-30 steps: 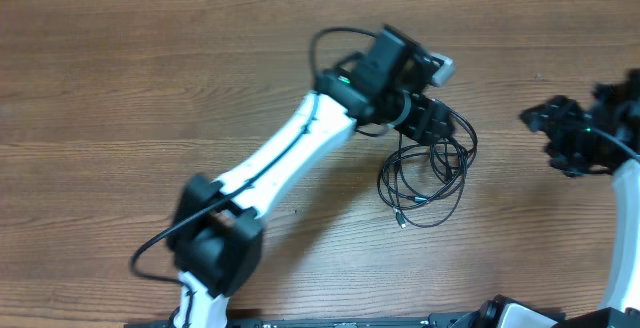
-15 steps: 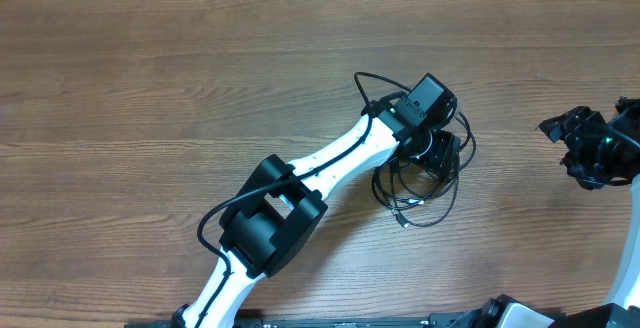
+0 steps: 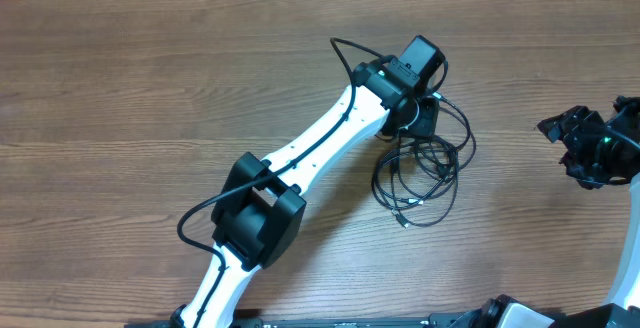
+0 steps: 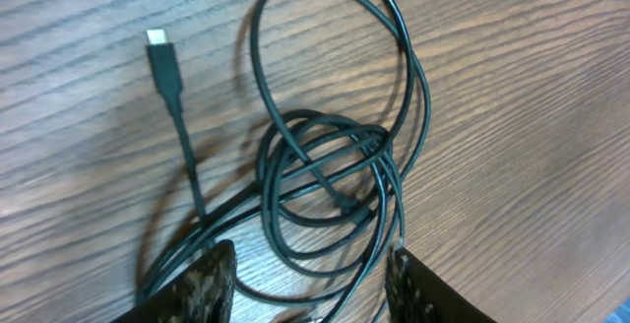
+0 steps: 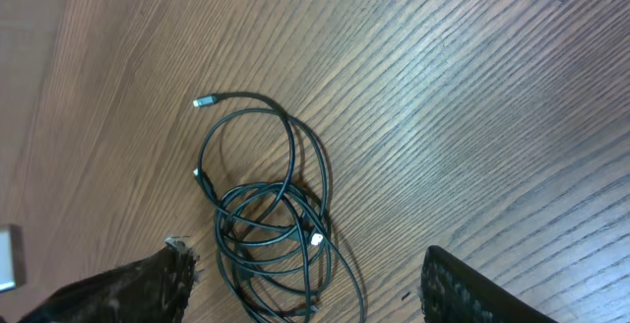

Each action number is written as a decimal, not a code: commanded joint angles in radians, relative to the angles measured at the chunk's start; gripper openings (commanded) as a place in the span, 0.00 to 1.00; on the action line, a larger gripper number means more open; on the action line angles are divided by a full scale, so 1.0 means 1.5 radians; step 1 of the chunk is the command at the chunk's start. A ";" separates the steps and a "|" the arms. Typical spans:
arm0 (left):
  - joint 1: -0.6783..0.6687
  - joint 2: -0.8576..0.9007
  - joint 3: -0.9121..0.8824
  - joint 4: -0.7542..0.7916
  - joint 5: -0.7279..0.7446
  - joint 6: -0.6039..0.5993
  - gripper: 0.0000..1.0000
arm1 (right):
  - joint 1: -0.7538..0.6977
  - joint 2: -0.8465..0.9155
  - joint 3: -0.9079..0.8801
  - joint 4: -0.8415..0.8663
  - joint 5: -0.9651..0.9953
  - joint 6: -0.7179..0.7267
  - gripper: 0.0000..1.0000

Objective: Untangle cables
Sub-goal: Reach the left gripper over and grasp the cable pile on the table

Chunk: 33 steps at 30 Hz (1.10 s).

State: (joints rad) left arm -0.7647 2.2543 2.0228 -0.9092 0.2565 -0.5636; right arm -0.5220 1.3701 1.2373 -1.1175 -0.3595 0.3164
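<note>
- Table (image 3: pixel 120 88): brown wood with fine, straight grain lines, mostly matt, with a soft pale sheen in patches in the right wrist view
- Cables (image 4: pixel 325 165): thin black cords in a smooth sheath, plastic or rubber, slightly glossy, with light glinting along the curves
- Plug (image 4: pixel 162 62) on one cable end: matt black plastic body with a small bright metal tip
- Left arm (image 3: pixel 320 143): smooth white plastic shell with a light gloss, and matt black plastic at the joints
- Left gripper (image 4: pixel 307 289): fingers (image 4: pixel 197 284) dark, mottled and rough-looking
- Right gripper (image 5: pixel 305 264): fingers (image 5: pixel 138 284) dark, speckled, matt and grainy
</note>
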 commanded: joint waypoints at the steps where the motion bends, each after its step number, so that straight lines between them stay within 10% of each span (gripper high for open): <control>1: -0.025 0.039 0.004 0.004 0.016 -0.031 0.49 | 0.003 0.001 0.014 0.003 -0.003 -0.005 0.72; 21: -0.027 0.108 0.004 -0.027 -0.057 -0.060 0.34 | 0.003 0.001 0.014 -0.007 -0.003 -0.008 0.72; 33: -0.021 0.105 0.021 -0.069 -0.119 -0.050 0.50 | 0.003 0.001 0.014 -0.002 -0.003 -0.008 0.72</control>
State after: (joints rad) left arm -0.8154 2.3997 2.0224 -0.9836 0.1181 -0.6518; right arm -0.5220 1.3701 1.2373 -1.1259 -0.3595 0.3138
